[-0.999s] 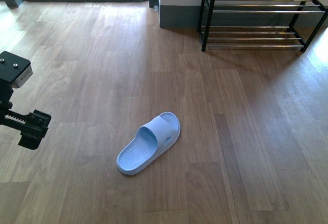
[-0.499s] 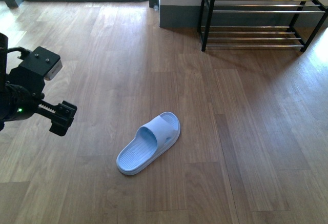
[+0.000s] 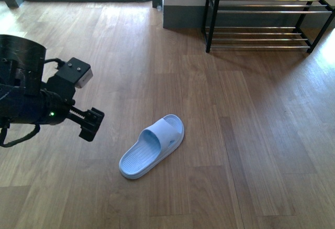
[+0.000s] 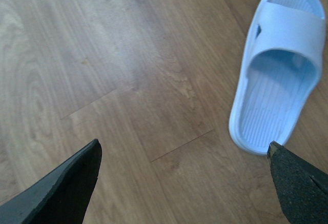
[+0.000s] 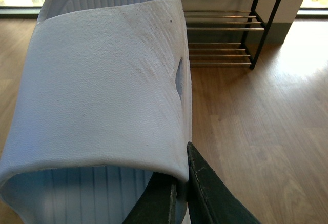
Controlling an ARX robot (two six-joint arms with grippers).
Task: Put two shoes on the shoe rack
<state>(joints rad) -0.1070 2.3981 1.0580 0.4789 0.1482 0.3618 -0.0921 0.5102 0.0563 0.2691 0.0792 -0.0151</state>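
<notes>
- Where the front view showed the wooden floor [image 3: 251,134], we noted one light blue slide, the floor sandal [image 3: 152,146]. It lay sole-down near the middle, toe pointing far and right.
- We recorded the left gripper [image 3: 90,124] well above the boards, left of the floor sandal and apart from it.
- In the left wrist view, its fingertips [image 4: 66,183] stood wide apart with only bare boards between them. The floor sandal showed just beside one fingertip, but lay well below it.
- In the right wrist view, the right gripper [image 5: 177,198] was clamped on the side edge of a second light blue slide, the held sandal [image 5: 102,80].
- The shoe rack [image 3: 261,19], black frame with chrome bars, stood at the far right. The floor sandal lay well apart from it.
</notes>
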